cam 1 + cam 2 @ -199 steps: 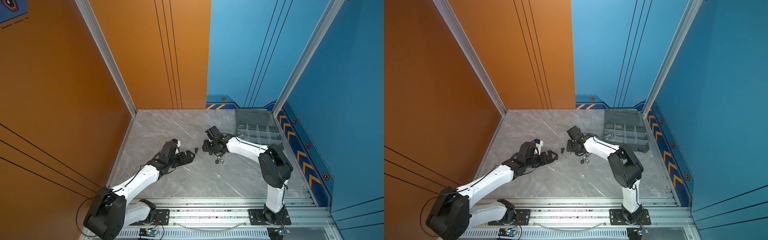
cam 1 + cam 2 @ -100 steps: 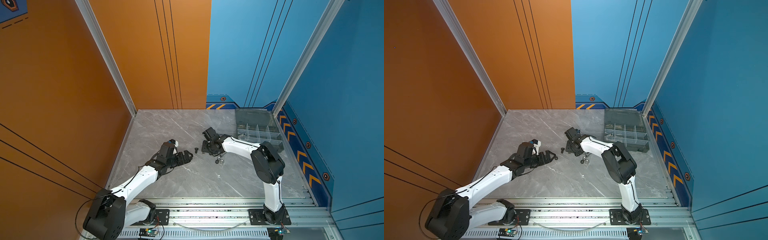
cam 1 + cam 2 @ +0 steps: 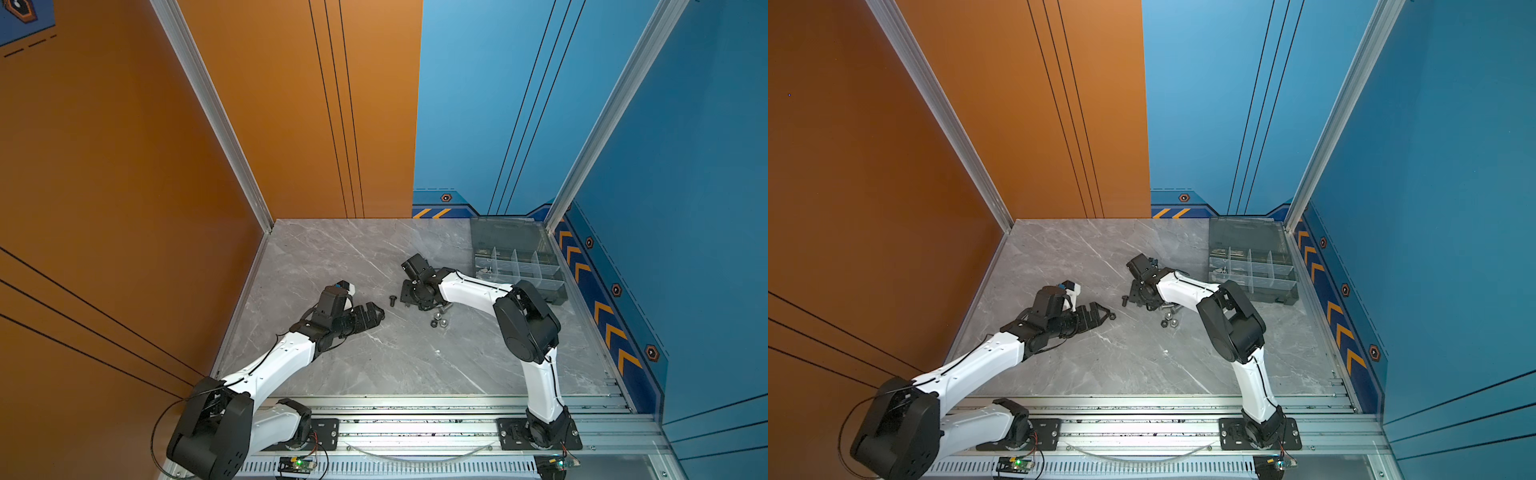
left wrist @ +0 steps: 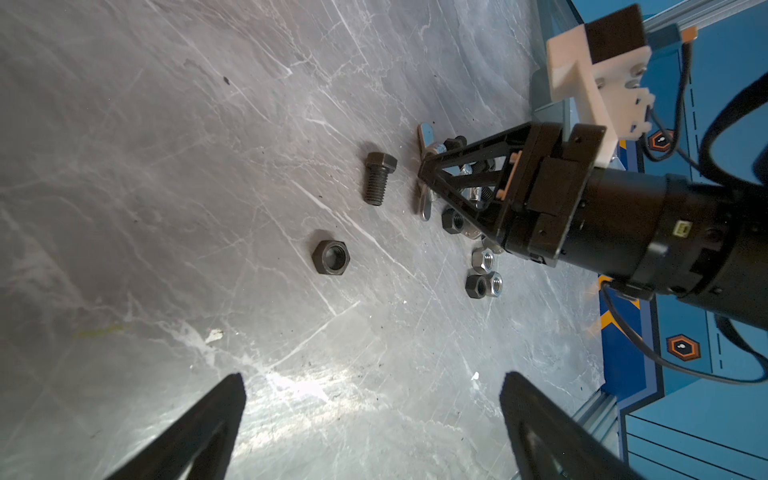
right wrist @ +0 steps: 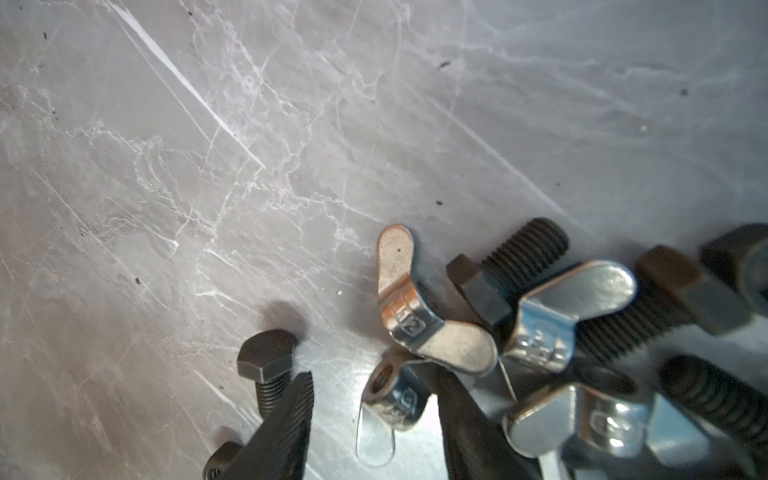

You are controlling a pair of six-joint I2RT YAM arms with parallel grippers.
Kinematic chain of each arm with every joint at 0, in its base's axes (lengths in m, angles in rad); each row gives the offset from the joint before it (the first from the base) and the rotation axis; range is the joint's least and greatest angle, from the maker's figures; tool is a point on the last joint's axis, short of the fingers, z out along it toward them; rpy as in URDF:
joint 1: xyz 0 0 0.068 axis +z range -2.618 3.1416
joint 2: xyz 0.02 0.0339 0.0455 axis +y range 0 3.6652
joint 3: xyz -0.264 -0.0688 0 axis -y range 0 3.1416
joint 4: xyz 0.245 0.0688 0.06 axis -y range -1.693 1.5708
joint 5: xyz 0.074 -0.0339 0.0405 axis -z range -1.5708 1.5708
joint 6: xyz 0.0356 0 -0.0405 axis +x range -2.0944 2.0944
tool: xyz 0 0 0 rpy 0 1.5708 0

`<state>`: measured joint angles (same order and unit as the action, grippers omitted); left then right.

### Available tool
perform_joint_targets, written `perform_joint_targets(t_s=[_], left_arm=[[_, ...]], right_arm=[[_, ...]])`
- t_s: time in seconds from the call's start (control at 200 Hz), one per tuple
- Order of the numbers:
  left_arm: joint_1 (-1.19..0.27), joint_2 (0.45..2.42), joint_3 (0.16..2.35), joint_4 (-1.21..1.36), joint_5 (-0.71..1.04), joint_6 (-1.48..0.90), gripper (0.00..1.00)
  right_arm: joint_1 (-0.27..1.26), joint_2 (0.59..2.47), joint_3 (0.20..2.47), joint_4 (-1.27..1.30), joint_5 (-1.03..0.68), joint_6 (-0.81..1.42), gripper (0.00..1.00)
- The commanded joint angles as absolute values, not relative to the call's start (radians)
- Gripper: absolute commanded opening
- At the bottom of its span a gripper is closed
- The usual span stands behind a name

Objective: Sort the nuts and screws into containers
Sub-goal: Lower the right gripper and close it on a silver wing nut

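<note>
My right gripper (image 5: 378,419) (image 3: 415,302) (image 3: 1143,302) is down on the table at the edge of a heap of screws and nuts. It stands open, with a silver wing nut (image 5: 388,401) lying between its fingers (image 5: 286,419), a gap on one side. More wing nuts (image 5: 419,324) and black screws (image 5: 513,266) crowd beside it. One black screw (image 4: 377,178) (image 3: 392,300) and a black nut (image 4: 331,257) lie apart, in front of my open, empty left gripper (image 4: 370,415) (image 3: 374,316). The grey containers box (image 3: 555,293) (image 3: 1285,296) sits open at the back right.
A few loose hex nuts (image 3: 439,322) (image 3: 1169,321) lie just in front of the right wrist. Orange and blue walls close in the marble table (image 3: 395,365), and a metal rail (image 3: 415,415) runs along its front edge.
The right wrist has shifted a little to the left and its elbow has swung inward. The left arm has hardly moved.
</note>
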<state>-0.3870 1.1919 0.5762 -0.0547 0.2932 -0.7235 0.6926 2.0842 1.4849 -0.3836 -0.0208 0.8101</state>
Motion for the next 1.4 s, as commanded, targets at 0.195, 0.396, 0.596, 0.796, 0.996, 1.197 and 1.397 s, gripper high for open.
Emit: perform_joint_targets(t_s=[0.195,0.396,0.596,0.796,0.996,1.197,1.397], left_arm=[[-0.380,1.209,0.563,-0.039,0.321,-0.713,0.98],[-0.379,1.204,0.559,-0.039,0.324,-0.715,0.98],[-0.379,1.189,0.553,-0.046,0.318,-0.715,0.98],[-0.376,1.177,0.552,-0.054,0.315,-0.714,0.98],[-0.374,1.180,0.552,-0.055,0.317,-0.713,0.98],[-0.373,1.188,0.554,-0.048,0.319,-0.714,0.98],[-0.373,1.192,0.554,-0.048,0.321,-0.714,0.98]], right_arm=[[0.729,2.032,1.450,-0.412,-0.005,0.810,0.51],[0.733,2.023,1.445,-0.423,0.007,0.812,0.51],[0.727,2.066,1.480,-0.440,0.017,0.812,0.51],[0.724,2.114,1.517,-0.458,0.041,0.805,0.51],[0.722,2.138,1.541,-0.478,0.049,0.788,0.49],[0.719,2.153,1.544,-0.489,0.074,0.776,0.46],[0.716,2.176,1.545,-0.497,0.088,0.766,0.42]])
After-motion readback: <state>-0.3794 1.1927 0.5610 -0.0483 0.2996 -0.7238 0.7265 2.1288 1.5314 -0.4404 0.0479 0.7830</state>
